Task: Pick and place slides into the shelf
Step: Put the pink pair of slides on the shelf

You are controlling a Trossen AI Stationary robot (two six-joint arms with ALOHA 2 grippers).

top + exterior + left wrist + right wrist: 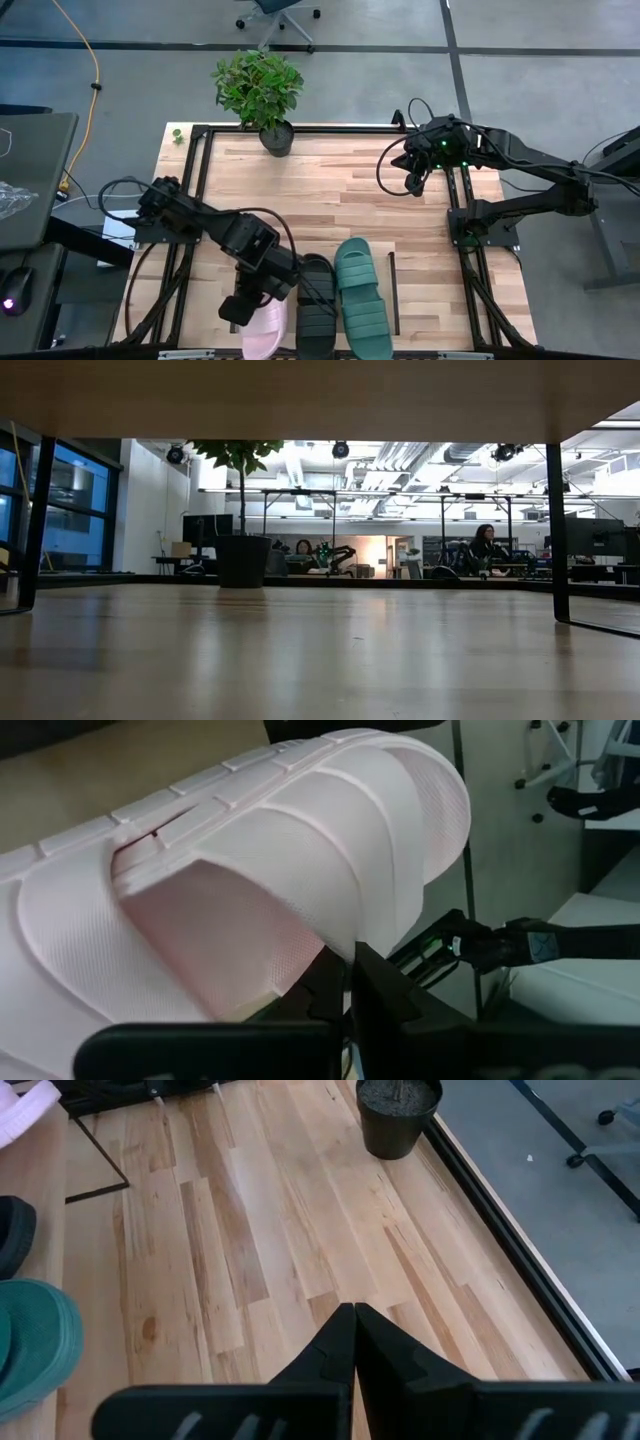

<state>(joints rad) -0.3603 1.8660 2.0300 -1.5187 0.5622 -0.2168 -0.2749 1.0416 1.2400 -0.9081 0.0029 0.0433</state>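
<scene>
The pale pink slide (268, 332) sits at the table's near edge, partly under my left gripper (248, 300), and fills the left wrist view (250, 850), where that gripper (350, 970) is shut at its ribbed strap. To its right, the black slide (317, 305) and the teal-green slide (360, 295) lie flat, side by side, on the shelf, whose thin black rail (393, 285) runs right of the teal one. My right gripper (413, 185) (353, 1315) waits shut over the table's far right part, touching nothing. My left gripper is shut on the pink slide at the edge of its wide strap (345, 935), where the strap meets the sole's side. The strap hides one of the fingertips, so the kind of hold does not show. The slide appears tilted across the wrist view.
A potted plant (277, 138) (398, 1115) stands at the table's far edge, and its pot (240, 560) shows in the low view. A large black frame (200, 180) bounds the wood. Bare wood lies between the slides and the plant.
</scene>
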